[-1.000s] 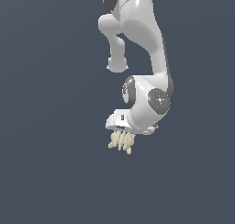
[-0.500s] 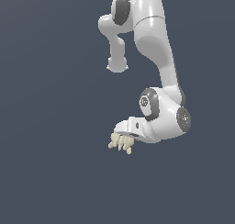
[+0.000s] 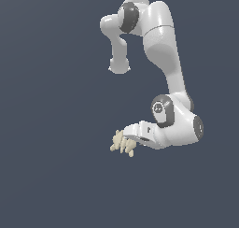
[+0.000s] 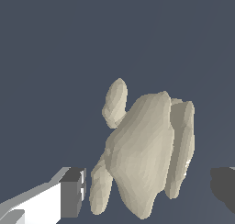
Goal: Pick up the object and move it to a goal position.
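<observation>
The object (image 3: 121,143) is a small cream-beige cluster of pointed, ridged lobes, low in the exterior view against the plain dark ground. My white gripper (image 3: 128,139) reaches it from the exterior view's right, tilted nearly level, and its tips overlap the object. In the wrist view the object (image 4: 144,149) fills the middle and lies between my two fingers (image 4: 73,191), with a narrow gap on each side. The gripper (image 4: 148,191) is open and straddles the object without squeezing it.
The arm's elbow is high in the exterior view, and the forearm runs down from it to the wrist at the object's right. The ground is a uniform dark blue-grey with no other objects or edges in view.
The arm has swung its lower links down and to the exterior view's right, and the hand has tilted toward level. The object has stayed in the same place.
</observation>
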You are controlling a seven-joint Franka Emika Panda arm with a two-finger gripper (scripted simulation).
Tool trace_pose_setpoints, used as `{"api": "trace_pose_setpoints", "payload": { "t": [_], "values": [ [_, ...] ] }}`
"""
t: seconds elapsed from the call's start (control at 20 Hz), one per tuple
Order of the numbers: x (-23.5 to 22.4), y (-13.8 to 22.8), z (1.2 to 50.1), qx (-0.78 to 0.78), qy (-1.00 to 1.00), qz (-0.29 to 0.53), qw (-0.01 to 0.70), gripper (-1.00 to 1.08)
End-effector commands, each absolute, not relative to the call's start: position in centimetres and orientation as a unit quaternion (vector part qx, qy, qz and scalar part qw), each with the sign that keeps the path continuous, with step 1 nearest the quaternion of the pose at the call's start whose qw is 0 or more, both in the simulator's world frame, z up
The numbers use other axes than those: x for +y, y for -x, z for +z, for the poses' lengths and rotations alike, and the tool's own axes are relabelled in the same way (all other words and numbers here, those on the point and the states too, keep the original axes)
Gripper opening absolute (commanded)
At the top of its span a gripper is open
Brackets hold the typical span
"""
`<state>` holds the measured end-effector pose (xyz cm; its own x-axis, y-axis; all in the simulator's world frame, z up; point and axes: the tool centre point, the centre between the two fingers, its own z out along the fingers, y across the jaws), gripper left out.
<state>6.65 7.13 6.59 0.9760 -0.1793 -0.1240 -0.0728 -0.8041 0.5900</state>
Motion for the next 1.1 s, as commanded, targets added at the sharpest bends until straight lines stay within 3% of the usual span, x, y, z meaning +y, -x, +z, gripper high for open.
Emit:
{"api": "trace_pose_setpoints", "payload": {
  "t": [0.0, 1.05],
  "values": [
    [7.4, -6.7, 6.5, -0.069, -0.943, -0.086, 0.313, 1.08],
    [6.9, -7.5, 6.4, -0.082, -0.926, -0.072, 0.361, 1.08]
  ]
}}
